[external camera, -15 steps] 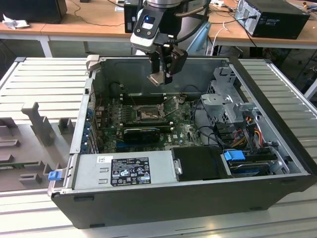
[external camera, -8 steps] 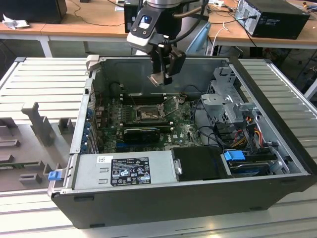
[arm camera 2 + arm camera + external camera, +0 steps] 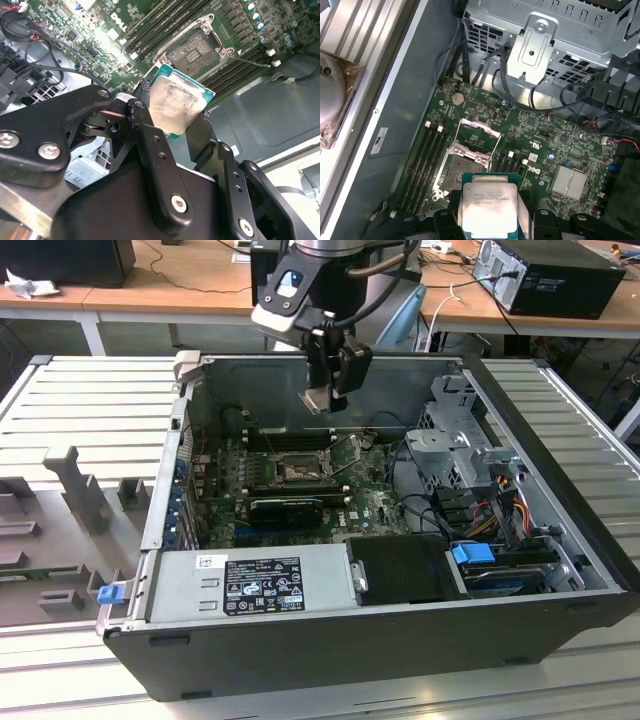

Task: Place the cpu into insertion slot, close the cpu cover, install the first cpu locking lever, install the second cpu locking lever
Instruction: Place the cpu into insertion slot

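My gripper [image 3: 325,395] hangs above the open computer case, shut on the cpu [image 3: 316,402], a pale silver square chip held by its edges. In both wrist views the cpu [image 3: 175,106] [image 3: 487,206] sits between the black fingers [image 3: 145,120], its metal face showing. The insertion slot [image 3: 298,471] [image 3: 194,50] [image 3: 462,172] lies below on the green board, dark and bare inside. The cpu is clear of it and a little to one side. The cpu cover [image 3: 480,128] stands swung open at the slot's right edge in the exterior view. A thin locking lever [image 3: 350,447] sticks up beside the slot.
Long black ram slots [image 3: 427,155] flank the socket. A silver drive cage [image 3: 455,440] with cables fills the case at the exterior view's right, and a power supply [image 3: 255,585] lies along the near wall. A grey moulded tray [image 3: 60,530] lies outside, at that view's left.
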